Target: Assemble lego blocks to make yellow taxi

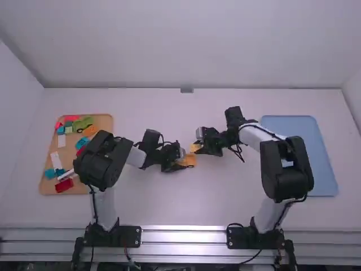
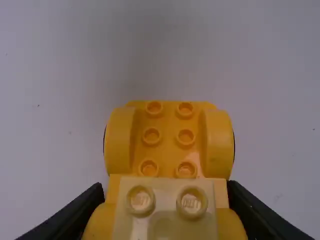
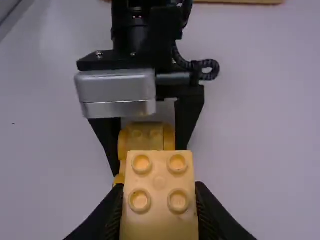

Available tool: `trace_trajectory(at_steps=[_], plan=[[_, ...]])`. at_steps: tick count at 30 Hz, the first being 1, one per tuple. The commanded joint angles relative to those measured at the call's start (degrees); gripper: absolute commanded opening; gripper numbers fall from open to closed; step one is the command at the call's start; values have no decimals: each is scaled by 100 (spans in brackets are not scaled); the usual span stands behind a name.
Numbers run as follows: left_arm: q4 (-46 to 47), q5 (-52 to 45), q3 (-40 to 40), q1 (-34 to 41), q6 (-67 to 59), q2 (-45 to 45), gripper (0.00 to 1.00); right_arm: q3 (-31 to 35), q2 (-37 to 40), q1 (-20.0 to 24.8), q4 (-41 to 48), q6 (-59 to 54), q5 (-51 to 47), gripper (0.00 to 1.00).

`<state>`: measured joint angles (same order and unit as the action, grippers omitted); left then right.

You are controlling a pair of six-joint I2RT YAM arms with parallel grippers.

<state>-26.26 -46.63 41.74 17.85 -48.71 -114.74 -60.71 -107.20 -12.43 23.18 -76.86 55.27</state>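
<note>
In the high view my left gripper (image 1: 179, 160) is at the table's middle, shut on the yellow wheeled base (image 1: 189, 161). My right gripper (image 1: 198, 148) is just beyond it, up and to the right, with a yellow block (image 1: 194, 147). The left wrist view has the wheeled base (image 2: 168, 137) with bare studs, and a pale yellow block (image 2: 165, 210) on its near part, between the fingers of my left gripper (image 2: 166, 202). My right gripper (image 3: 159, 200) is shut on a four-stud yellow block (image 3: 159, 172); the base (image 3: 145, 134) is behind it. Contact between them is unclear.
On the left, an orange tray (image 1: 107, 121) holds several red, green, blue, white and other blocks. A blue tray (image 1: 321, 169) lies at the right, partly behind the right arm. The two grippers are very close together.
</note>
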Motion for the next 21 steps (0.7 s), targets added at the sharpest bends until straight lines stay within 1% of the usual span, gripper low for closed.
trace_trajectory(at_steps=[1, 2, 3, 4, 7, 8, 11, 14, 17, 18, 21], plan=[[33, -44, 31, -9, -66, -68, 42, 549, 278, -94, -590, 841, -184, 0], [33, -42, 31, 17, -66, -68, 41, 782, 308, -129, -1021, 1058, -166, 0], [33, -42, 31, 17, -66, -68, 41, 874, 308, -144, -1211, 1169, -129, 0], [31, -48, 31, 15, -66, -68, 42, 1106, 295, -173, -1727, 1532, -96, 3], [35, -44, 31, 17, -63, -68, 42, 1423, 289, -225, -2337, 2127, -173, 6], [39, -96, 28, 15, -66, -68, 43, 1497, 286, -251, -2426, 2135, -122, 6], [44, -243, 9, 15, -92, -68, 44, 1539, 260, -352, -2426, 2070, -170, 6], [160, -238, 11, 17, -94, -68, 42, 1537, 256, -442, -2404, 2028, -402, 6], [367, -313, 9, 17, -361, -68, 40, 1537, 256, -544, -2396, 2009, -614, 5], [527, -466, 11, 17, -577, -68, 37, 1537, 256, -579, -2380, 2026, -745, 2], [680, -520, 9, 15, -721, -68, 34, 1539, 256, -599, -2337, 2105, -826, 2]])
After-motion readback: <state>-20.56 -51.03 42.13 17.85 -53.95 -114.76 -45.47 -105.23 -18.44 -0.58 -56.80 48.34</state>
